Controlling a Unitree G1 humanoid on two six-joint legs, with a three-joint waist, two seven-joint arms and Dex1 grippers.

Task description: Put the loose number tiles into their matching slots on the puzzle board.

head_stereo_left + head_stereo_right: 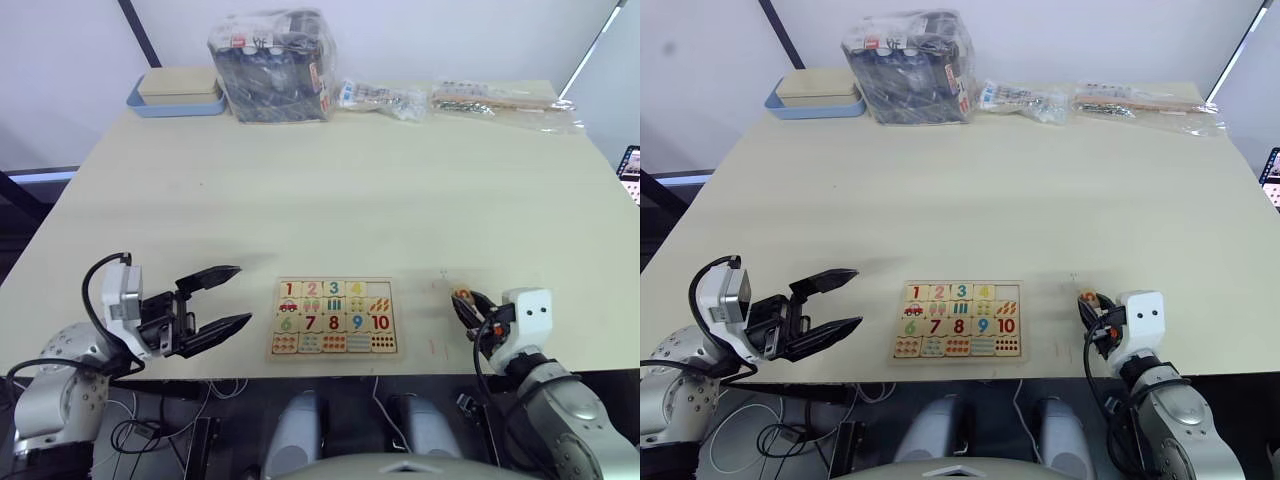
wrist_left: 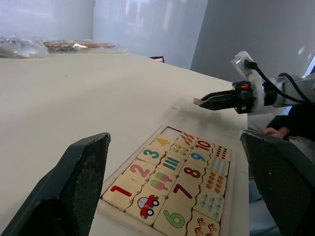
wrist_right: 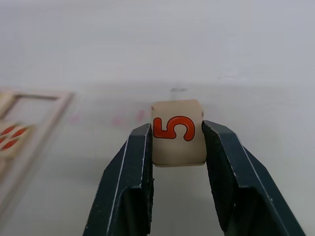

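Observation:
The puzzle board [image 1: 335,281] lies flat near the table's front edge, between my two arms. Tiles 1 to 4 sit in its top row, and the slot [image 1: 380,290] at the right end of that row is empty. My right gripper [image 3: 177,127] is shut on the number tile 5 [image 3: 178,132], which has an orange digit. It holds the tile just above the table, a short way right of the board [image 2: 133,161]. My left gripper [image 1: 244,294] stands open and empty just left of the board.
Along the table's far edge stand a blue tray with a wooden box [image 1: 178,95], a plastic-wrapped pack [image 1: 272,65] and two clear plastic packets [image 1: 385,97] [image 1: 505,100]. The table's front edge runs just below the board.

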